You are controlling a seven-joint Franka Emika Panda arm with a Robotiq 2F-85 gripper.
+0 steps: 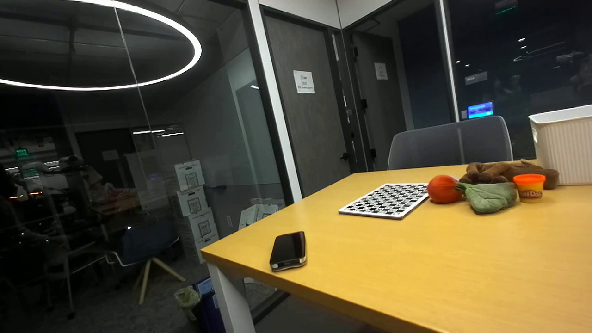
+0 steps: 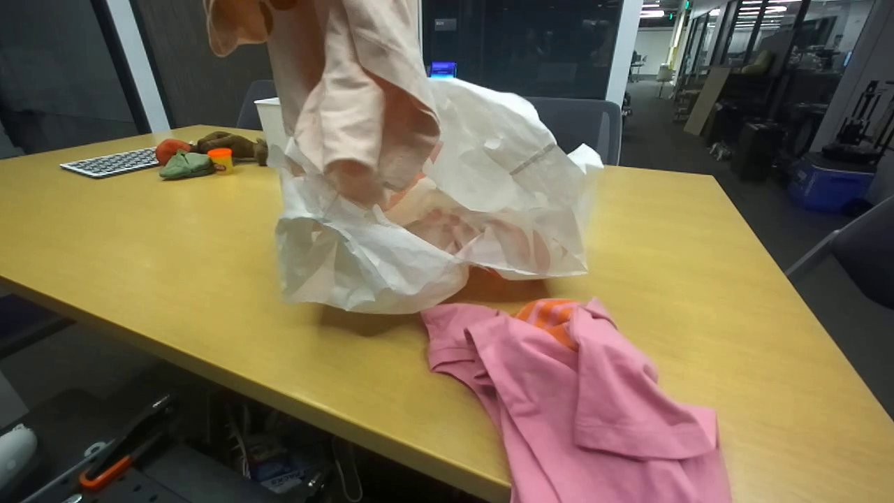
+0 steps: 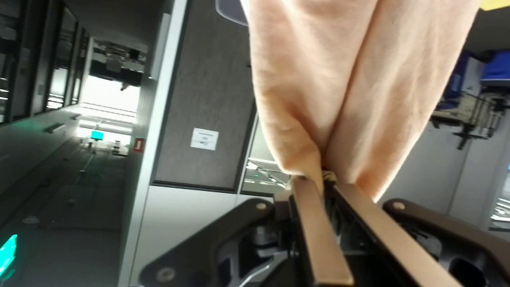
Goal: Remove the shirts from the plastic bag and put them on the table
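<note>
Clothing and clutter on a large table (image 2: 698, 237) with a smooth tan wooden top, below the level of a black two-fingered claw (image 3: 320, 184). Nearest in the way under the claw: a crumpled, translucent white plastic bag (image 2: 513, 147), with mouth gaping and pink and orange cloth (image 2: 454, 227) showing within. Lower down, just beside the bag: a rumpled pink fabric shirt (image 2: 628, 391), lying on the tabletop, with a patch of orange-and-pink striped cloth (image 2: 548, 318) at one edge. Well apart from the claw, close together in both exterior views: a flat black-and-white checkered board (image 1: 388, 201), a round red-orange object (image 1: 444, 188), a leaf-shaped green cloth piece (image 1: 491, 196), a soft-looking brown bundle (image 1: 502, 172), an orange-lidded Play-Doh tub (image 1: 530, 190) and a ribbed white bin (image 1: 566, 150). Also well off from the claw, in an exterior view, near the table's corner: a black phone (image 1: 289, 249). Beyond the claw, past the table edge: a grey chair back (image 2: 587, 133).

In the wrist view, at the claw: fingers (image 3: 318, 231) nearly together, with bunched fabric of a pale peach shirt (image 3: 358, 79) pinched between the tips. Down from that grip, in an exterior view: long folds, with the lower end inside the bag's mouth.
</note>
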